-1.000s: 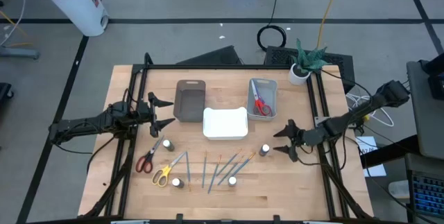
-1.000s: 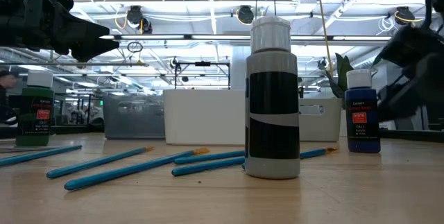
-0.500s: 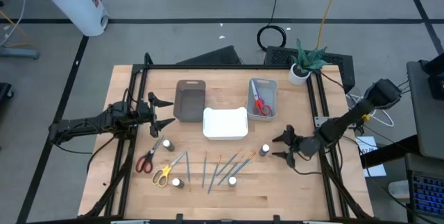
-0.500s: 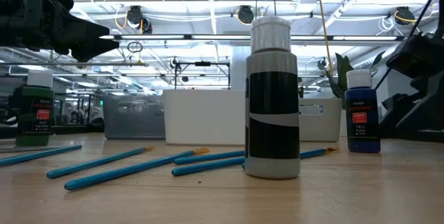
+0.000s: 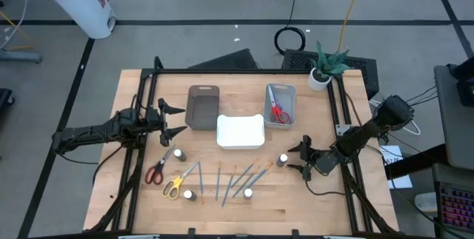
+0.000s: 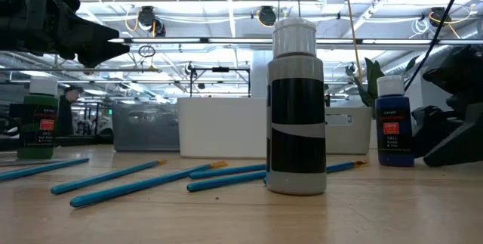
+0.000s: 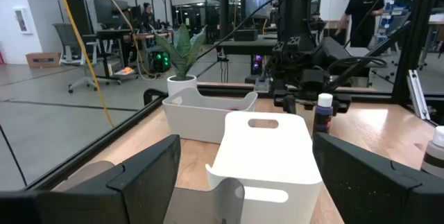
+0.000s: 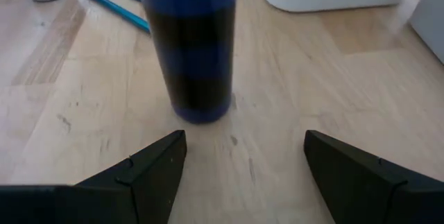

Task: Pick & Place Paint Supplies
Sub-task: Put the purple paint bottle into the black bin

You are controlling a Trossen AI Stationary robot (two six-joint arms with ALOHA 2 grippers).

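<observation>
Blue paint bottle (image 8: 196,44) right in front of me, upright on the wooden surface (image 5: 296,194), dark band round its middle, just ahead of my right gripper (image 5: 300,159) and left of the middle of the gap between its fingers (image 8: 149,168). Those fingers are spread wide, low by the surface, one to either side of the bottle's line, not touching it. From the level camera the same bottle (image 6: 392,122) stands with its white cap up and the dark bulk of my right gripper just beside it.

Beyond the bottle, past the fingertips, teal brushes (image 5: 235,180) lie fanned on the surface, with a second white-capped bottle (image 5: 248,192) among them and a third (image 5: 188,194) farther along. Yellow-handled scissors (image 5: 172,187) and red-handled scissors (image 5: 155,173) lie flat farther still, toward my left arm, another bottle (image 5: 180,154) near them.

The white tray (image 5: 240,131) sits behind the brushes. The grey tray (image 5: 281,103) beside it holds another red-handled pair (image 5: 279,112). The brown tray (image 5: 202,108) is on its other side.

My left gripper (image 5: 172,122) hangs above the surface just beside the brown tray, fingers (image 7: 142,175) wide, nothing between them.
</observation>
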